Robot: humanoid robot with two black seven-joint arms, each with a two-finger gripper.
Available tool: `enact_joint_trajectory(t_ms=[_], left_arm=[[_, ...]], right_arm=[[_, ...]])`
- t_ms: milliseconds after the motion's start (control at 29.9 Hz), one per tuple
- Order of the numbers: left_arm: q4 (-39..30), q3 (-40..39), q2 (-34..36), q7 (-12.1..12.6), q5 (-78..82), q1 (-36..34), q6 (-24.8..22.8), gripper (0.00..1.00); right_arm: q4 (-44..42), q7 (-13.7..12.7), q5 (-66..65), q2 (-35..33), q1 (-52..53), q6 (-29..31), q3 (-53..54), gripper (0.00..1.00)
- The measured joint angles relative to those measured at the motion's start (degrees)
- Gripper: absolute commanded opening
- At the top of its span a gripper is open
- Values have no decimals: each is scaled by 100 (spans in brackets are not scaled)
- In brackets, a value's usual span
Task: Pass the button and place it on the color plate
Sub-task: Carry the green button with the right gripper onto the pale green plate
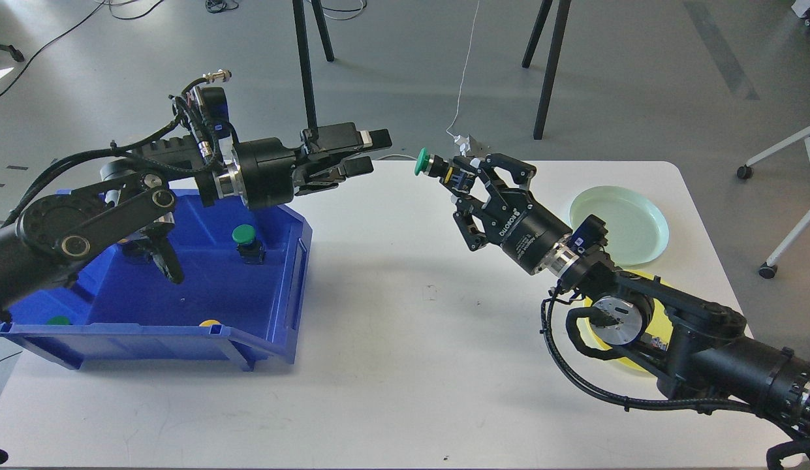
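Note:
My right gripper [451, 177] is shut on a green-capped button [423, 162] and holds it above the white table [391, 339], cap pointing left. My left gripper [373, 151] is open and empty, a short way left of the button, over the table's back left. A pale green plate [618, 224] lies at the back right. A yellow plate [639, 287] lies nearer, mostly hidden behind my right arm. A blue bin [274, 307] at the left holds another green button [245, 240], a green cap [57, 320] and a yellow cap [210, 322].
Black stand legs [307, 65] and a white cable [463, 85] are on the floor behind the table. A white chair base [786, 196] stands to the right of the table.

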Motion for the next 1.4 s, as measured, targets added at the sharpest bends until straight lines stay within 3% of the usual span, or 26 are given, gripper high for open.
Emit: enact_joint_trajectory(t_ms=[267, 501, 669, 836, 1070, 1404], left_arm=[[35, 3, -3, 0, -39, 11, 0, 87], [59, 3, -33, 0, -57, 13, 0, 87], [59, 3, -42, 0, -62, 9, -1, 87], [59, 3, -43, -1, -63, 6, -1, 87], [59, 3, -44, 0, -63, 6, -1, 87], [59, 3, -44, 0, -63, 6, -1, 87]], right_arm=[[-388, 34, -2069, -829, -119, -2566, -37, 1], [-2112, 33, -3615, -637, -323, -4152, -397, 1], [-3982, 29, -3772, 186, -211, -4358, -980, 2], [-5332, 38, -3757, 946, -58, -4365, -1709, 13], [-5574, -18, -3734, 1092, -40, -4365, -2012, 43], [-5588, -28, -3713, 1046, -39, -4364, -2011, 59]])
